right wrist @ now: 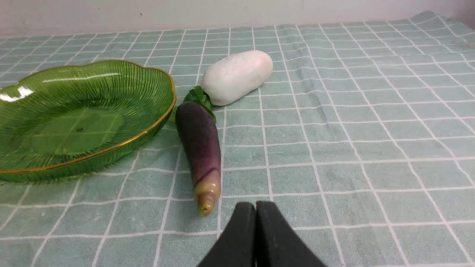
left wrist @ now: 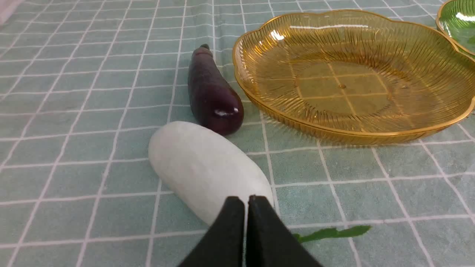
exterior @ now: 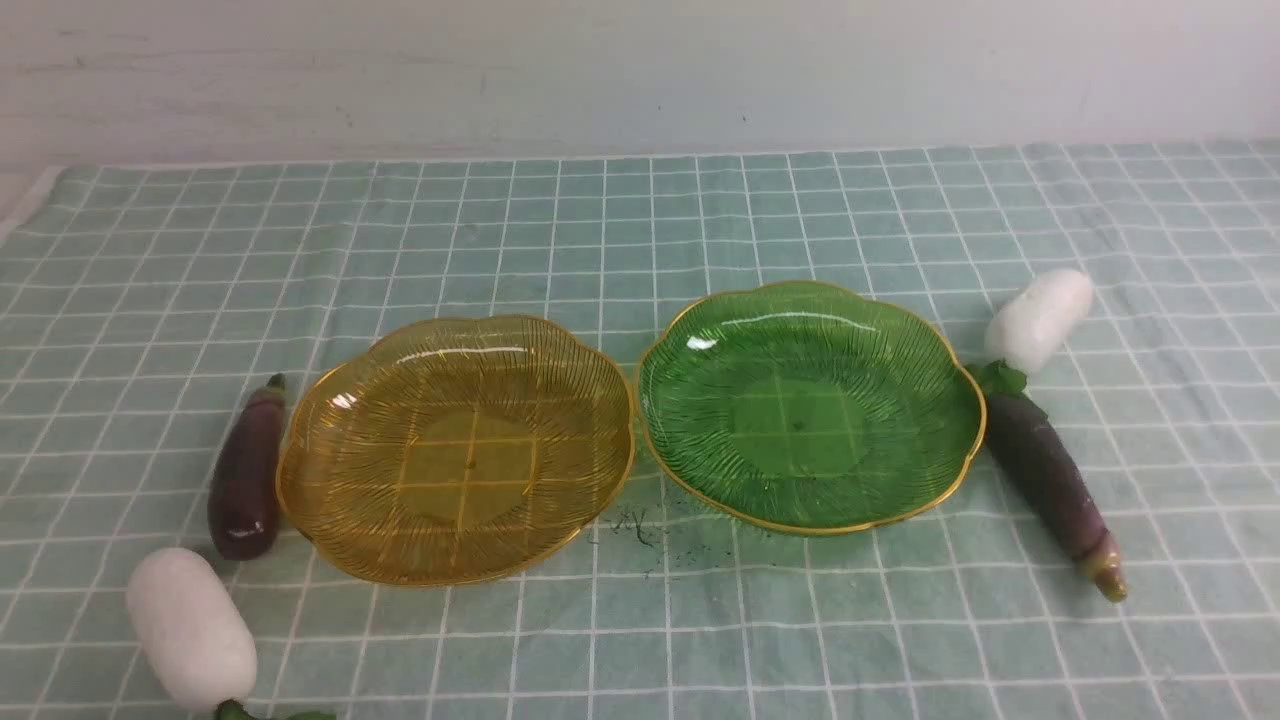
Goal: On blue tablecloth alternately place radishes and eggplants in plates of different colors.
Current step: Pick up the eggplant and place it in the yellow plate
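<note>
On the blue tablecloth [exterior: 700, 220] an amber plate [exterior: 455, 448] and a green plate [exterior: 810, 405] stand side by side, both empty. Left of the amber plate lie a dark eggplant [exterior: 246, 470] and a white radish [exterior: 190, 628]. Right of the green plate lie a longer eggplant [exterior: 1055, 480] and a second radish [exterior: 1040, 318]. Neither arm shows in the front view. My left gripper [left wrist: 246, 202] is shut and empty, raised short of the near radish [left wrist: 207, 170], with the eggplant [left wrist: 213, 96] beyond. My right gripper [right wrist: 255, 207] is shut and empty, beside the stem end of the eggplant [right wrist: 202, 148].
A pale wall [exterior: 640, 70] runs behind the table's far edge. The cloth's left edge [exterior: 25, 205] shows at the far left. A dark smudge [exterior: 640, 530] marks the cloth in front of the gap between the plates. The radish's green leaf [left wrist: 334, 233] lies flat on the cloth.
</note>
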